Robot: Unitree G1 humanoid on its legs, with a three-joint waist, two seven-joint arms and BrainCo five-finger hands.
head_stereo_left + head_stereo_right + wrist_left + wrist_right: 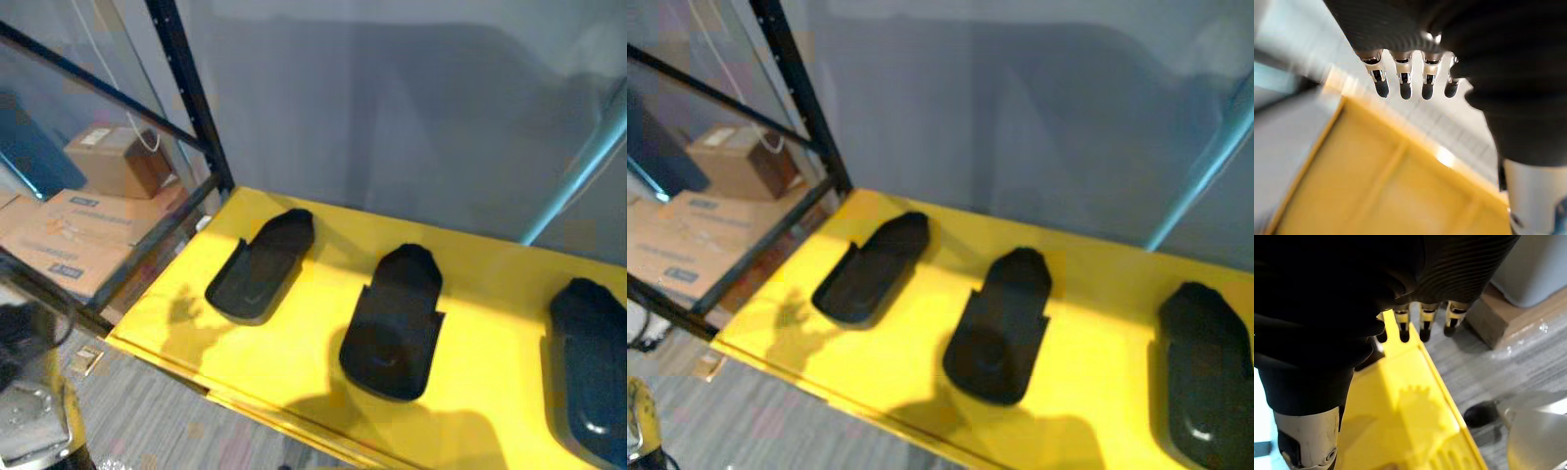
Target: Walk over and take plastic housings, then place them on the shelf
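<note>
Three black plastic housings lie apart on a yellow table top (294, 352): one at the left (257, 266), one in the middle (395, 321), one at the right edge (591, 370). In the left wrist view my left hand (1403, 81) points up beneath a yellow surface (1366, 186), its fingers relaxed and holding nothing. My right hand (1422, 323) hovers above a yellow edge (1410, 396) with straight, empty fingers. Neither hand touches a housing.
A black shelf upright (191, 98) with glass-like panels stands at the table's left end. Cardboard boxes (118, 162) sit on the floor beyond it. A grey wall backs the table, and a teal pole (578, 171) leans at the right. A wooden block (1498, 318) lies on grey carpet.
</note>
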